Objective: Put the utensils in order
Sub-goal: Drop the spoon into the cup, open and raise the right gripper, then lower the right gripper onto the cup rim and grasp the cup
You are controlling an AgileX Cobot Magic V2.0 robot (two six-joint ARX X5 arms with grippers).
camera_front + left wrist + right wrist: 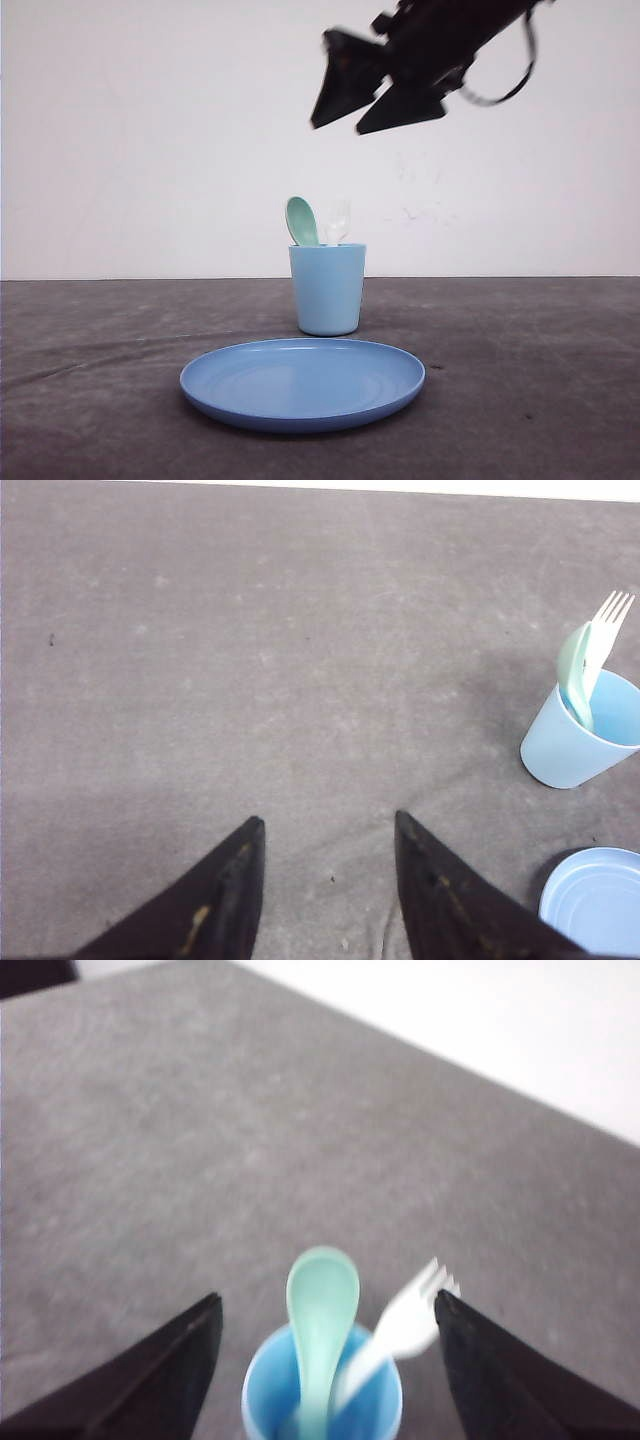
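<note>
The mint-green spoon (301, 221) and the white fork (338, 222) both stand upright in the light blue cup (327, 289), heads up above the rim. My right gripper (337, 126) hangs open high above the cup, nothing between its fingers. Its wrist view looks down on the spoon (321, 1305), the fork (410, 1322) and the cup (375, 1405), all lying between the spread fingers of the gripper (326, 1300). My left gripper (326, 820) is open over bare grey cloth, with the cup (578, 738), spoon (574, 670) and fork (605, 630) off to one side.
A round blue plate (302, 381) lies in front of the cup on the dark grey tablecloth (520, 370); its edge (597, 901) shows in the left wrist view. A white wall stands behind the table.
</note>
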